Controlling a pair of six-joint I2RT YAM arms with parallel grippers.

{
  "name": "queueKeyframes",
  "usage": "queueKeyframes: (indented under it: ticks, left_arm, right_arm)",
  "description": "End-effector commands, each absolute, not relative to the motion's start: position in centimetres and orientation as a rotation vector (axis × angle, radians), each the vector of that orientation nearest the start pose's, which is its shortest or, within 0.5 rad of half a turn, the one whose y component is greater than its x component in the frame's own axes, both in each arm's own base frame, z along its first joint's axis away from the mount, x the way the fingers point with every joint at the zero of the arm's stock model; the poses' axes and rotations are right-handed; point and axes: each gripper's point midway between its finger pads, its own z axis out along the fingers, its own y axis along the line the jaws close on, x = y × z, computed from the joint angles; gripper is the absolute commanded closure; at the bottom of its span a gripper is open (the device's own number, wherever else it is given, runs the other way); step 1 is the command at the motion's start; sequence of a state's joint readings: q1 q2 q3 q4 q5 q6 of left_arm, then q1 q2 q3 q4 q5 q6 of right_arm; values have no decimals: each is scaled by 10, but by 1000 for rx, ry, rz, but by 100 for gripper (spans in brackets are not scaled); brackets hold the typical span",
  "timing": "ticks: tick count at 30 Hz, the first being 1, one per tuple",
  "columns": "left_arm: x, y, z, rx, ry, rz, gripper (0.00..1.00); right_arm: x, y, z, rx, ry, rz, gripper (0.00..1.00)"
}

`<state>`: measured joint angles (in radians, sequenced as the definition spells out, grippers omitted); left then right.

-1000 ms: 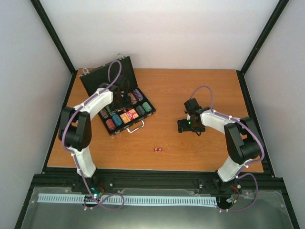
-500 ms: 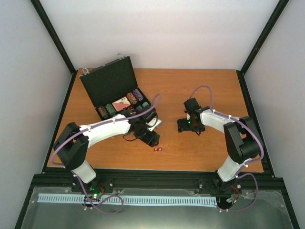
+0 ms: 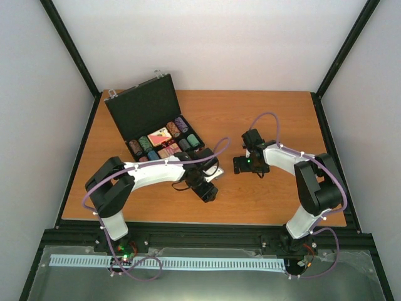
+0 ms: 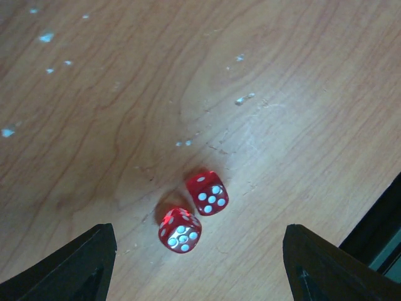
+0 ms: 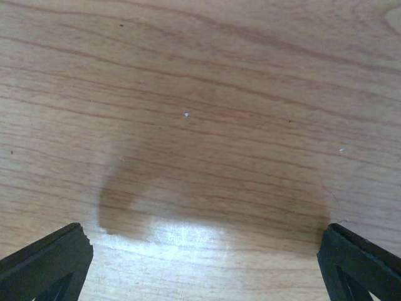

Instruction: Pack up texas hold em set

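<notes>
On the far-left part of the table (image 3: 269,113), in the top view, the black briefcase (image 3: 141,110) is lying open. Its lid is leaning back toward the corner, and its long axis is running left to right with the right end angled farther away. Chip stacks (image 3: 182,128) and card boxes (image 3: 160,136) are sitting in its compartments. The left claw (image 3: 207,190) is hovering low just in front of the case, hiding the dice, while the right claw (image 3: 243,165) is waiting well apart.

From the left wrist, two red dice (image 4: 207,193) are lying just beside each other on the wood. The open, empty claw is framing them.

From the right wrist, widely parted fingers are showing only bare wood.

Packing is looking nearly done; the dice and the lid are apparently remaining.
</notes>
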<state>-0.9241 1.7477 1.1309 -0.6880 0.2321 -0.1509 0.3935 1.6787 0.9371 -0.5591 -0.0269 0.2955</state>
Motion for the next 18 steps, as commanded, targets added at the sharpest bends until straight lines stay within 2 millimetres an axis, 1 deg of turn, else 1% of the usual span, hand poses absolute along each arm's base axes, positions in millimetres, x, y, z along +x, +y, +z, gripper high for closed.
queueKeyframes:
  ticks: [1,10,11,13,14,18]
  left_arm:
    - [188,-319,45,1258,2673,-475,23]
    - [190,-304,35,1291,2669,-357,25]
    - [190,-303,34,1299,2666,-348,26]
    - [191,-301,33,1314,2662,-335,33]
    - [191,-301,32,1319,2663,-330,34]
    - [188,-301,28,1341,2668,-336,36]
  right_arm:
    - [292,130,3,-142,2941,175,0]
    - [293,131,2,-144,2938,181,0]
    - [293,131,2,-145,2938,180,0]
    - [292,131,2,-142,2941,183,0]
    - [292,131,1,-142,2941,183,0]
    - [292,131,1,-143,2941,183,0]
